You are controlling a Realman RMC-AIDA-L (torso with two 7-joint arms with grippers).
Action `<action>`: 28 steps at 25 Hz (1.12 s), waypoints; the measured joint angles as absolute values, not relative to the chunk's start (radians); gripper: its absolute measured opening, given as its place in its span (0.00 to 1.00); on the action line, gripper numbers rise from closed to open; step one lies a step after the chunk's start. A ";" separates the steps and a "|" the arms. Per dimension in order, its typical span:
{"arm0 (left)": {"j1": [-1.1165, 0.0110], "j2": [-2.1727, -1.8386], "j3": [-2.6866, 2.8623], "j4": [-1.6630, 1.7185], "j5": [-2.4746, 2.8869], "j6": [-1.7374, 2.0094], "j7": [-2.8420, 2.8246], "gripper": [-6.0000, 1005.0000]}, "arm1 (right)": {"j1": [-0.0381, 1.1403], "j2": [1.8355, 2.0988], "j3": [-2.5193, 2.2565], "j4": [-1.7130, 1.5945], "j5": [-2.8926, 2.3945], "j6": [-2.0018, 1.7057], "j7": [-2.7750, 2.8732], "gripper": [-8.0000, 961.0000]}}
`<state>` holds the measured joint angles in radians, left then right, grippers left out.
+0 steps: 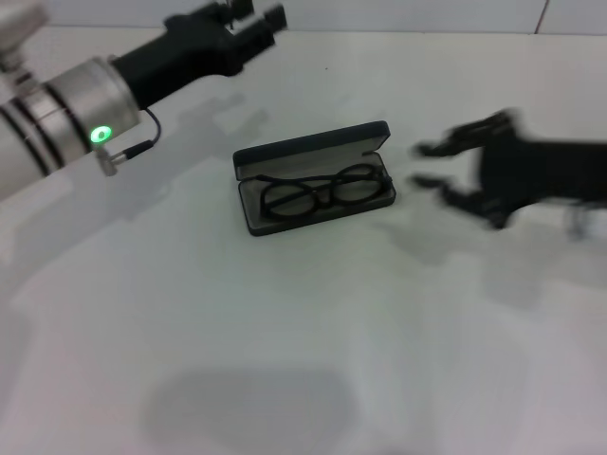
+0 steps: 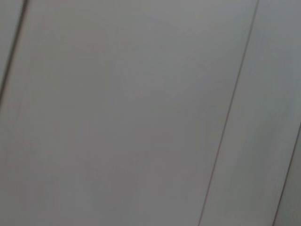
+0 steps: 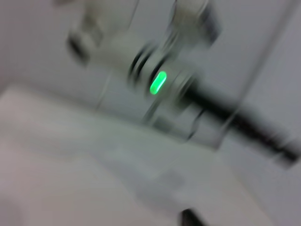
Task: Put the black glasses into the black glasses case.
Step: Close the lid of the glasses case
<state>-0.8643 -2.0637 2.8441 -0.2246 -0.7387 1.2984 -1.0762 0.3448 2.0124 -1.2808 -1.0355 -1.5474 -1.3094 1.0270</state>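
The black glasses case point(image 1: 313, 150) lies open in the middle of the white table, its lid standing up at the far side. The black glasses point(image 1: 327, 192) rest inside its grey-lined tray, lenses side by side. My right gripper point(image 1: 425, 164) hovers just to the right of the case, open, its fingers pointing toward the case with nothing between them. My left gripper point(image 1: 254, 19) is raised beyond the case, left of centre, well away from it. The left wrist view holds only a plain grey surface with thin lines.
The white table point(image 1: 303, 360) spreads around the case, with a wall behind its far edge. The left arm point(image 3: 160, 82), with its green light, appears in the right wrist view.
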 joint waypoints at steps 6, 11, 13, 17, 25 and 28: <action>-0.933 -2.080 2.845 -0.225 -0.608 1.147 -1.101 0.66 | 0.372 1.971 -0.844 -0.842 -1.546 -1.598 1.102 0.40; -0.949 -2.083 2.846 -0.220 -0.517 1.110 -1.108 0.67 | 0.348 1.983 -0.643 -0.779 -1.543 -1.633 1.101 0.43; -0.953 -2.084 2.846 -0.218 -0.507 1.100 -1.107 0.67 | 0.341 1.986 -0.638 -0.777 -1.554 -1.627 1.100 0.44; -0.967 -2.085 2.846 -0.215 -0.488 1.097 -1.106 0.67 | 0.362 1.992 -0.649 -0.775 -1.643 -1.624 1.118 0.51; -0.981 -2.086 2.844 -0.204 -0.533 1.108 -1.073 0.67 | 0.501 2.007 -0.811 -0.774 -1.849 -1.547 1.250 0.70; -0.981 -2.086 2.844 -0.195 -0.525 1.104 -1.069 0.68 | 0.554 2.011 -0.865 -0.784 -1.917 -1.530 1.310 0.72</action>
